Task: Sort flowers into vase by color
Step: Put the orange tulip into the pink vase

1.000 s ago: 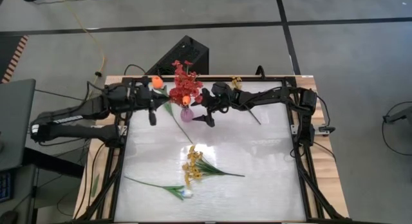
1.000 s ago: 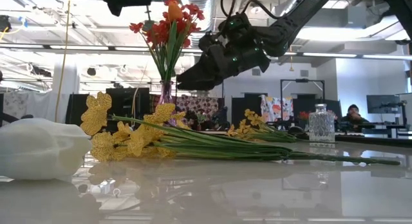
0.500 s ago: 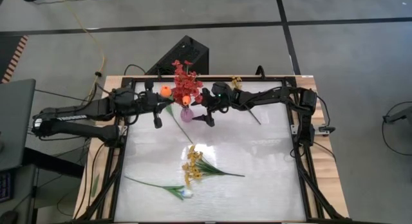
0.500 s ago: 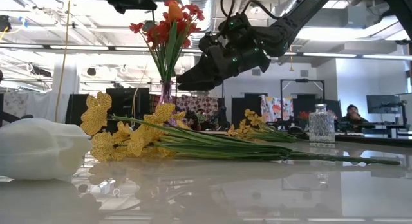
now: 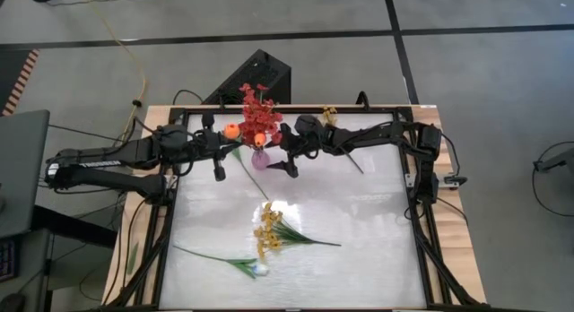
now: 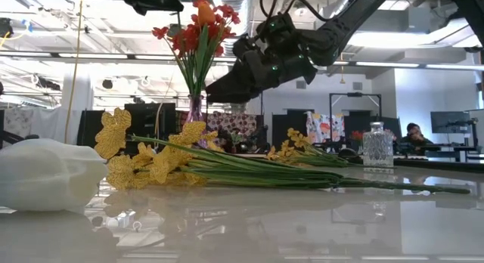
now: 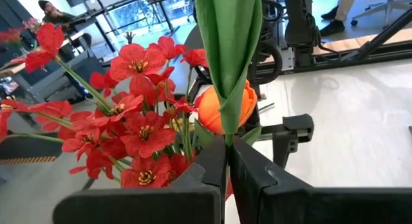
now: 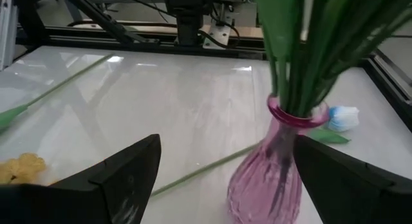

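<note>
A pink glass vase (image 5: 259, 160) (image 8: 264, 182) stands near the table's far edge, holding red blossom sprays (image 5: 256, 106) (image 7: 138, 130) and an orange tulip (image 5: 259, 139). My left gripper (image 5: 218, 151) (image 7: 227, 143) hovers just left of the bouquet, shut on a second orange tulip (image 5: 231, 128). My right gripper (image 5: 282, 155) (image 8: 225, 147) is open and raised, just right of the vase. Its fingers stand wide on either side of the vase's neck (image 8: 299, 114), and I see no touch. Yellow sprays (image 5: 266, 229) and a white tulip (image 5: 258, 269) (image 6: 45, 176) lie on the table. My left gripper pinches the orange tulip's green stem at the foot of its long leaf (image 7: 226, 135), between the two fingertips. The leaf rises from the fingers and leaves the picture. The flower is lifted clear of the table, beside the red sprays.
Another white tulip (image 8: 341, 118) lies beyond the vase, its stem (image 5: 253, 177) running toward the table's middle. A yellow spray (image 5: 330, 113) with a long stem lies under my right arm. A clear glass jar (image 6: 376, 146) stands farther right. People sit in the room behind.
My left gripper has moved right, toward the vase, carrying the orange tulip with it. The blossom now sits close to the red sprays. It has stayed shut on the stem.
</note>
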